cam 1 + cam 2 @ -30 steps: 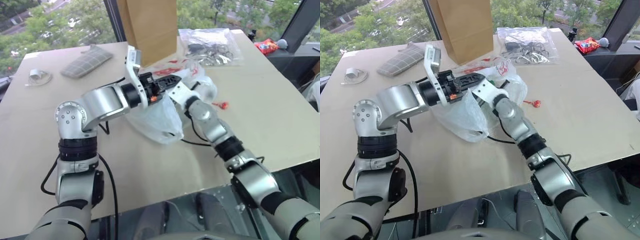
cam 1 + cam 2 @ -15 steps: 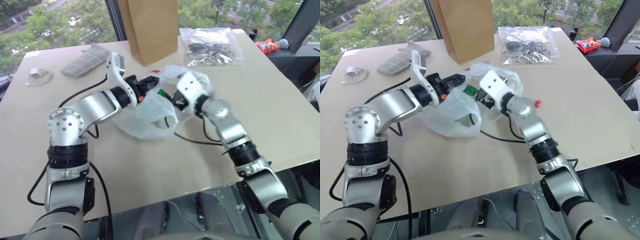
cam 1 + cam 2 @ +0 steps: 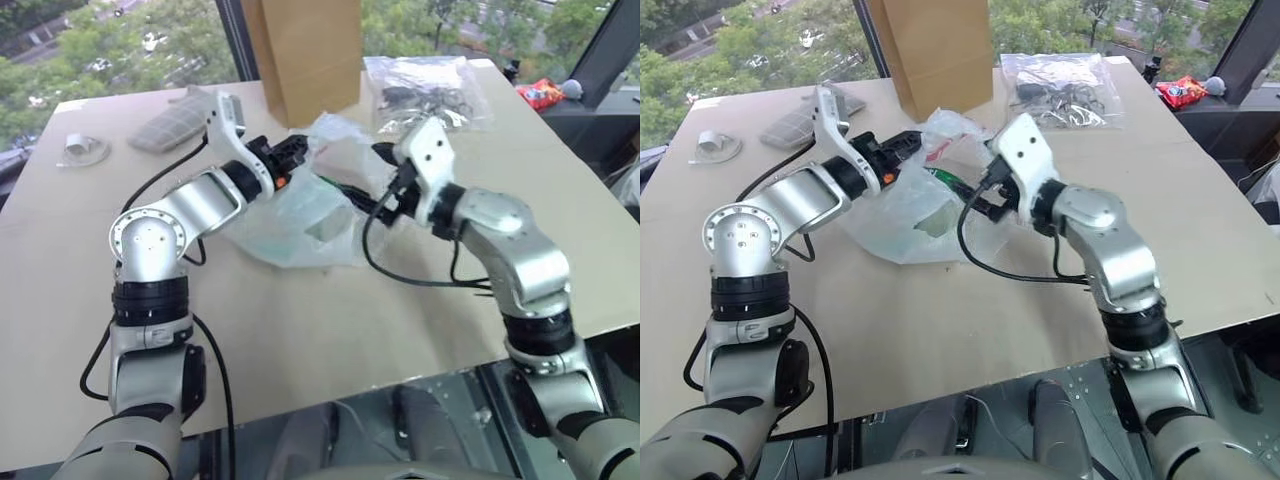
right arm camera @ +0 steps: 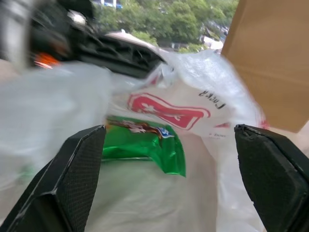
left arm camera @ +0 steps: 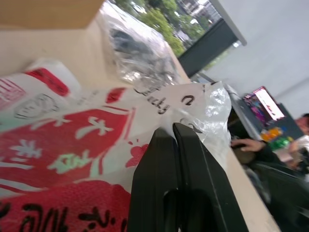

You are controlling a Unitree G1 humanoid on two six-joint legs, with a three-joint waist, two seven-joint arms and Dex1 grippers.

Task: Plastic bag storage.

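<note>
The plastic bag (image 3: 300,215), thin translucent white with red print, lies crumpled on the table between my arms. My left gripper (image 3: 298,152) is shut on the plastic bag's upper edge, and the film is pinched at its fingertips (image 5: 166,129). My right gripper (image 4: 169,129) stands open, right up at the bag. It faces the bag's mouth. A green snack packet (image 4: 145,140) lies inside the bag.
A tall brown paper bag (image 3: 305,50) stands just behind the plastic bag. A clear zip bag of dark items (image 3: 425,90) lies at the back right. A grey checked pad (image 3: 170,125) and a small white object (image 3: 80,148) lie at the back left. A black cable (image 3: 420,282) hangs from my right arm above the table.
My right gripper has opened, let go of the bag and drawn back to the right and upward. The left gripper has shifted a little left, still pinching the bag.
</note>
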